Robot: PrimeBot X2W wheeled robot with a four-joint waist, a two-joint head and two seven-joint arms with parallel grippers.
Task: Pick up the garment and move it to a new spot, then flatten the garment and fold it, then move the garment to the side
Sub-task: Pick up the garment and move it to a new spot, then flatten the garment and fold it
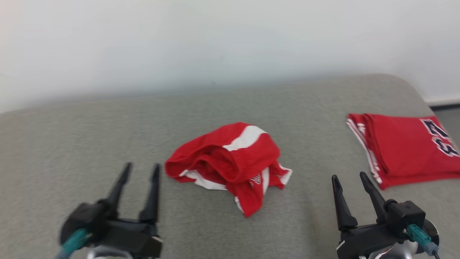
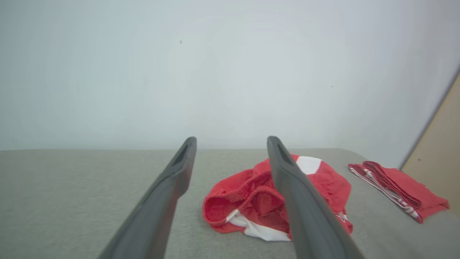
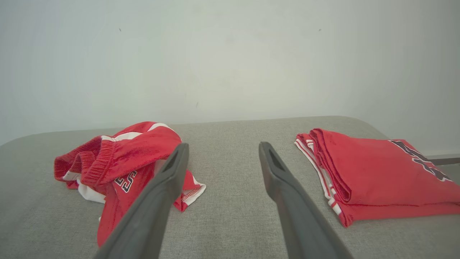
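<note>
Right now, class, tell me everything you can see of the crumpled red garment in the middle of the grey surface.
The crumpled garment is red mesh-like fabric with white panels and dark lettering. It lies bunched in a loose heap on the grey padded surface, a ribbed band showing. Only that surface touches it; the left gripper and right gripper stand clear.

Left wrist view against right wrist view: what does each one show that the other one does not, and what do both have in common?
Left wrist view: the left gripper, open, the ribbed opening of the crumpled red and white garment facing the camera, and a tan panel at the right edge.
Right wrist view: the right gripper, open, dark lettering on the crumpled garment and a dark number print on the folded red garment.
Both: the two garments lying apart on the grey cushion, before a white wall.
</note>
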